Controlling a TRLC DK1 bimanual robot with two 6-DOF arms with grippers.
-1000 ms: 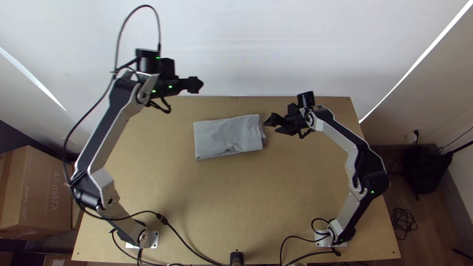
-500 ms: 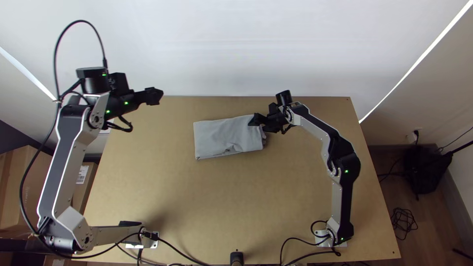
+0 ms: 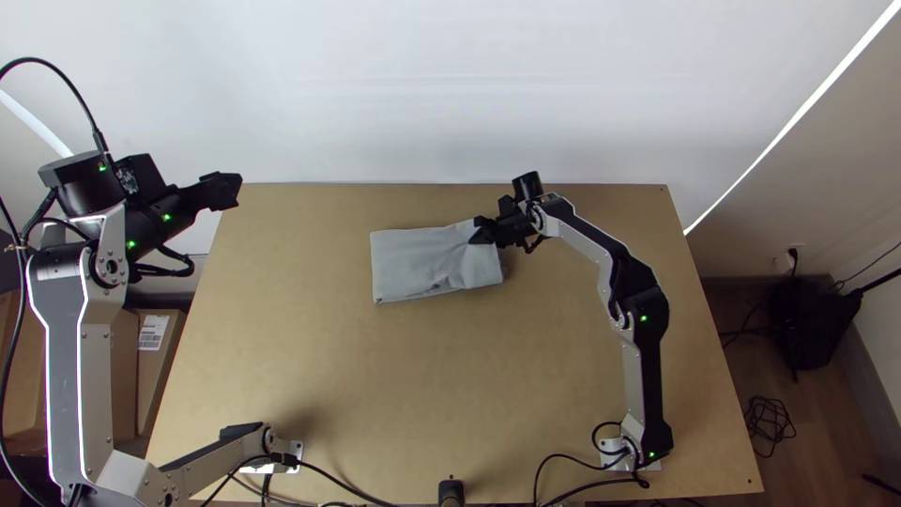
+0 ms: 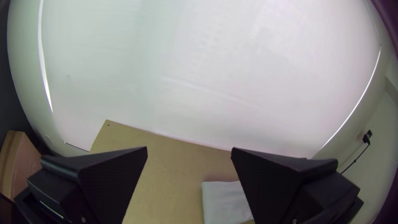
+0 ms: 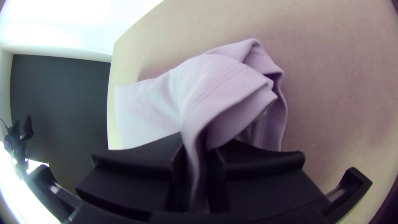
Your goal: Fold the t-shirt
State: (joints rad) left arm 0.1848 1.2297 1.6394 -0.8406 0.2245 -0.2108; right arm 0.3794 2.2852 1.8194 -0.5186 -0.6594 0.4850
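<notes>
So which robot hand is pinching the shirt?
The right gripper: its fingers are shut on one end of the folded t-shirt. The left gripper has its fingers spread apart and holds nothing.

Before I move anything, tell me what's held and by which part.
The right claw pinches the folded t-shirt at its right end in the top view, near the far corner. The left claw holds nothing.
</notes>
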